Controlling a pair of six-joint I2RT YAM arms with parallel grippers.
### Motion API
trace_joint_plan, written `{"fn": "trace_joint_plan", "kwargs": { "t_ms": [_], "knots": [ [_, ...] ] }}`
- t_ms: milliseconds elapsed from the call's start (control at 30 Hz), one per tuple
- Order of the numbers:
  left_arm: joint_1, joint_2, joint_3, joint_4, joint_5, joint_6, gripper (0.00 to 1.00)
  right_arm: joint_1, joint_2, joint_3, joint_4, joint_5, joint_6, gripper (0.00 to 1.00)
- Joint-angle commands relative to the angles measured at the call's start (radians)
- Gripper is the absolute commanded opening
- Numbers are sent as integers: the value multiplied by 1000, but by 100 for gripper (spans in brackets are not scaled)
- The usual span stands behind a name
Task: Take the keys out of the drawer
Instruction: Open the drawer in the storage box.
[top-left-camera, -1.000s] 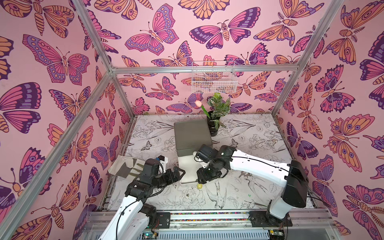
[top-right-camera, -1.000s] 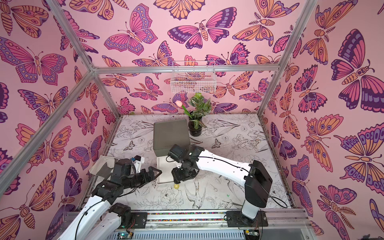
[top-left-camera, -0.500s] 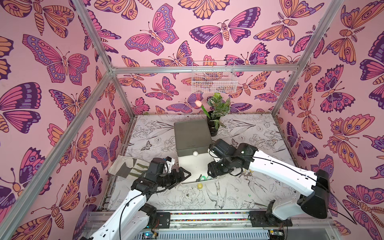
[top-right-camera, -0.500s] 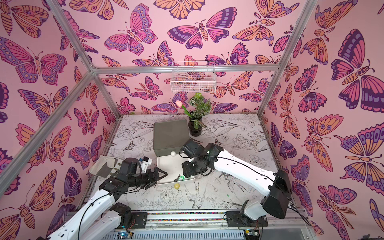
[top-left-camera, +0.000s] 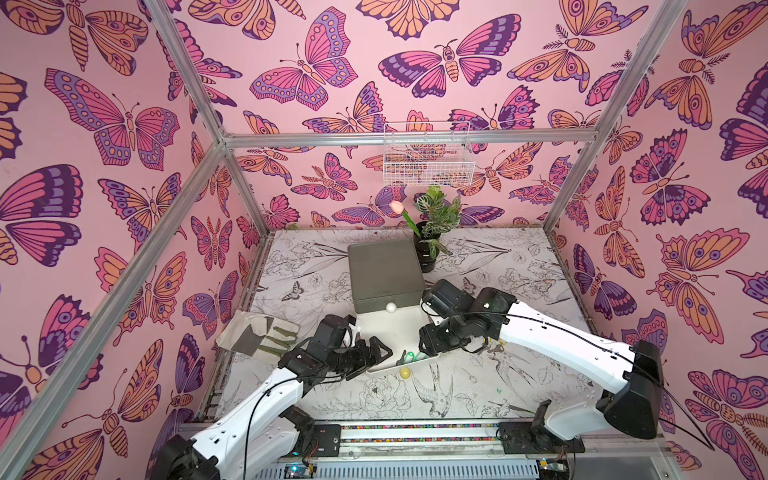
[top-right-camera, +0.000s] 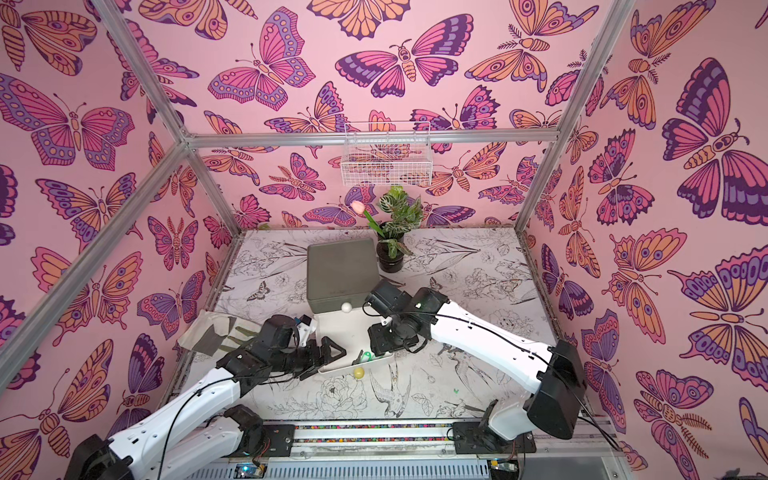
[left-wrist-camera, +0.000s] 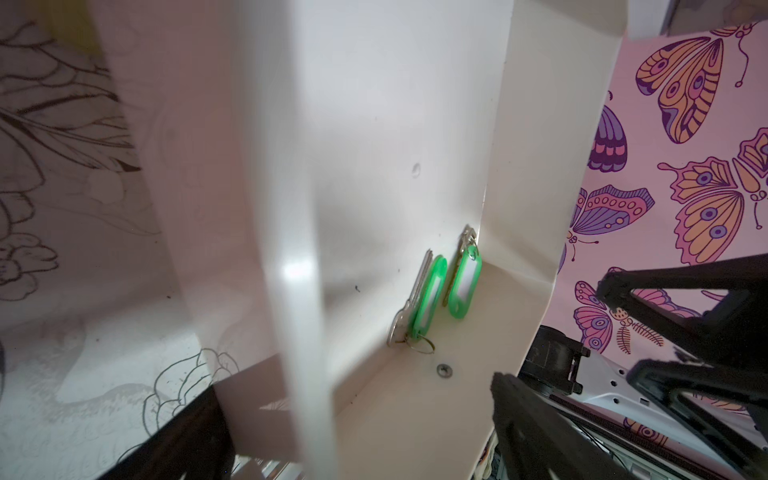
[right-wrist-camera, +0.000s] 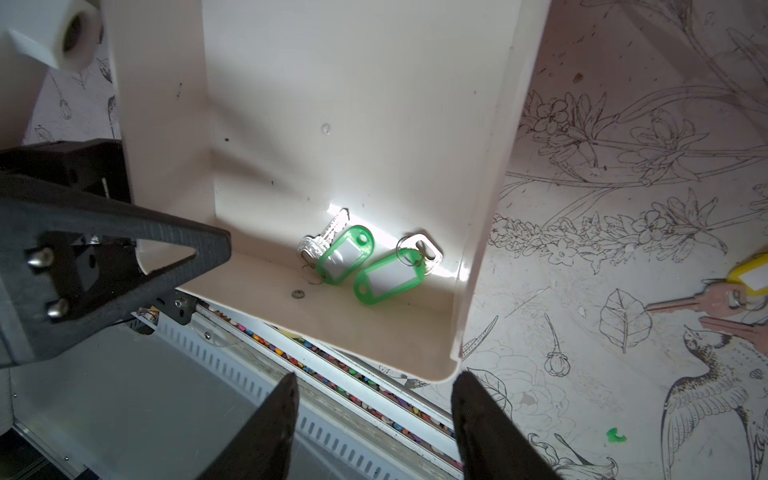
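The drawer (top-left-camera: 390, 328) stood pulled well out of the grey cabinet (top-left-camera: 384, 270), so its floor was open from above and both arms could work over it.

Two bunches were inside. The first green bunch (right-wrist-camera: 345, 255) and the second green bunch (right-wrist-camera: 388, 276) lay side by side in the front corner, the second close to the side wall. Both sat just ahead of the right gripper (right-wrist-camera: 376, 376) tips. That gripper hung over the corner with its jaws apart and nothing between them. I read it as the picker lining up. The corner walls leave little room, so a straight-down approach looks like the only clean one.

The left gripper (top-left-camera: 376, 358) was at the opposite side wall near the front, jaws spread wide. In the left wrist view the wall ran between them, not pinched. It was probably there to steady the drawer. That view was blurred close in, so I couldn't tell if a finger touched the wall.

The yellow-tagged keys (right-wrist-camera: 748, 274) lay on the surface outside the drawer, on the right gripper's side away from the left gripper. I judged those done, with the green ones left to lift.
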Motion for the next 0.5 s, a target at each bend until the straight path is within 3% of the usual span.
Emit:
{"fn": "trace_joint_plan", "kwargs": {
  "t_ms": [0, 200, 467],
  "knots": [
    [5, 1, 30, 40, -20, 7, 97, -4, 16, 6, 24, -41, -2, 62],
    [37, -80, 31, 16, -10, 35, 99, 8, 73, 90, 20, -25, -13, 62],
    [168, -213, -14, -132, 58, 83, 100, 16, 152, 147, 36, -37, -2, 63]
  ]
}}
